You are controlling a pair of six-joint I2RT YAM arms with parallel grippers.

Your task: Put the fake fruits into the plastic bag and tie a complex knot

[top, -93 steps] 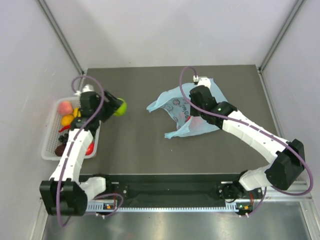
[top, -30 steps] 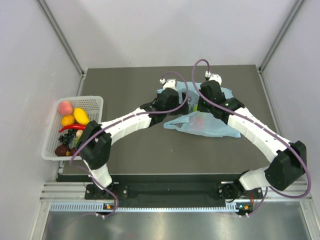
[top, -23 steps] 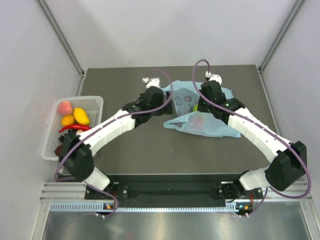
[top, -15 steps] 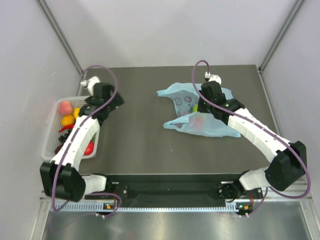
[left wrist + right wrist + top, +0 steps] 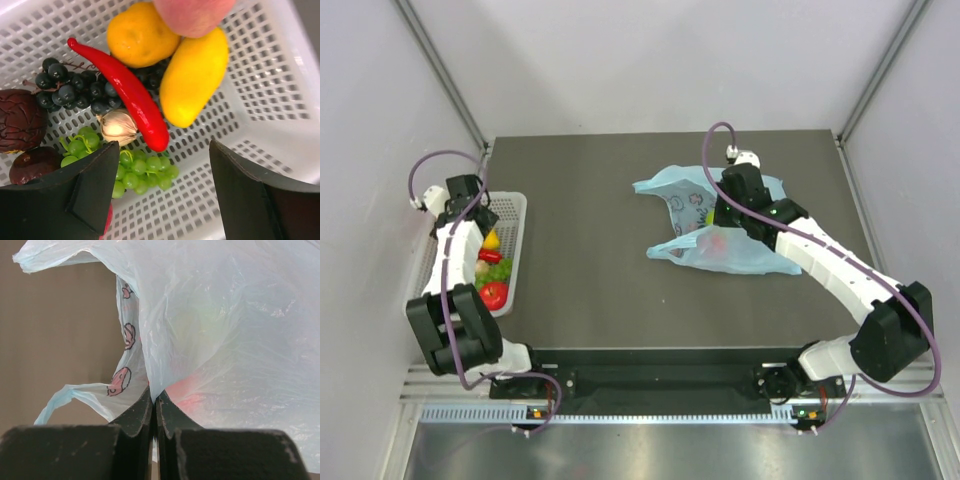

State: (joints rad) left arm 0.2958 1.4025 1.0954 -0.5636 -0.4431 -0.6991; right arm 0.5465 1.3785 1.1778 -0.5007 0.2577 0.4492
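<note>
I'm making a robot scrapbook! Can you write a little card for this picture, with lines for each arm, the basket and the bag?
Left fingers: open, above the white basket, holding nothing
Right fingers: shut on a fold of the plastic bag
In the basket: mango, orange, peach, green grapes, red chili
In the bag: a red fruit shows through
Bag handles: not tied together
</note>
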